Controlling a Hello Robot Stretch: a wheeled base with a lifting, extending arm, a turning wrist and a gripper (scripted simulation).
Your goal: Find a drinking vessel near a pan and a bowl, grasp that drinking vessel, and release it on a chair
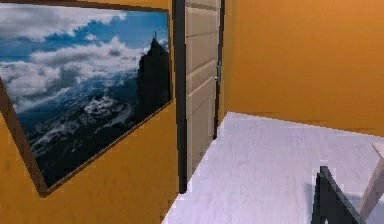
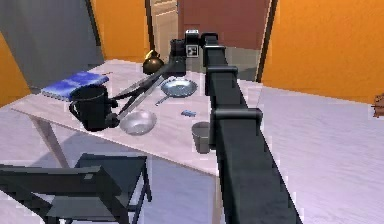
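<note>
Arm (image 2: 235, 130) reaches out over the table (image 2: 60, 118), chair (image 2: 85, 182) at the near edge. Dark mug (image 2: 92, 105) beside bowl (image 2: 138, 122), pan (image 2: 180, 88) behind, small grey cup (image 2: 202, 136) next to the arm. End effector (image 2: 172, 62) near pan, can't tell its grip state or whether it holds anything.

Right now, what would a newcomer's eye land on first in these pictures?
The big framed mountain picture hangs on the orange wall at the forward view's left. In the arm side view, the dark arm rises from the bottom edge across a pale table, where a black mug, a grey bowl and a small grey cup stand.
</note>
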